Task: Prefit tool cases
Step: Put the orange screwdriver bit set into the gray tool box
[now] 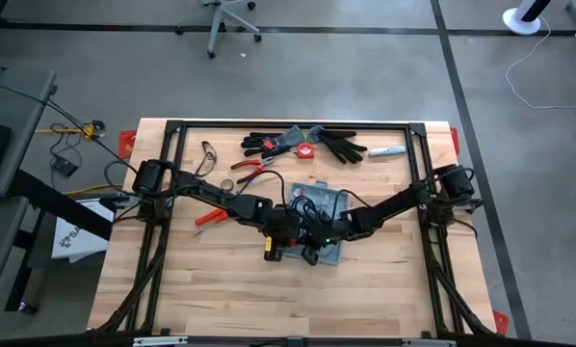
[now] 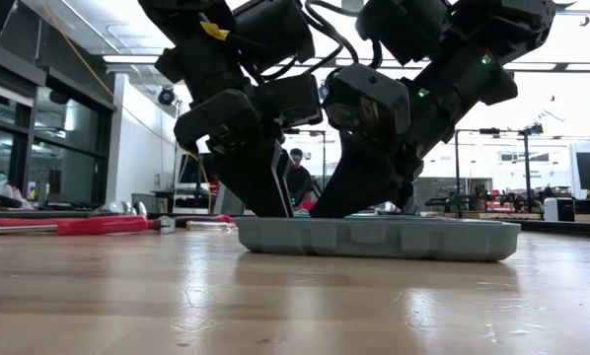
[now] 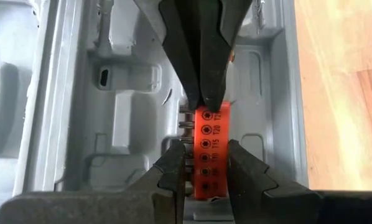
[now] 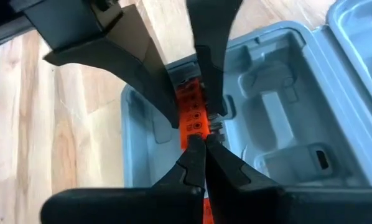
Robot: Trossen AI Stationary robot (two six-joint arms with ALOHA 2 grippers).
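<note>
The wooden surface [image 1: 221, 280] is pale and smooth. In its middle lies the open tool case [image 1: 328, 207], flat grey-blue plastic with bumpy moulded pockets. The wrist views show the small orange bit holder [image 3: 208, 152] inside it. The left end effector [image 3: 204, 165] grips the holder's sides. The right end effector [image 4: 201, 144] is closed, its tips pressing on the holder.
</note>
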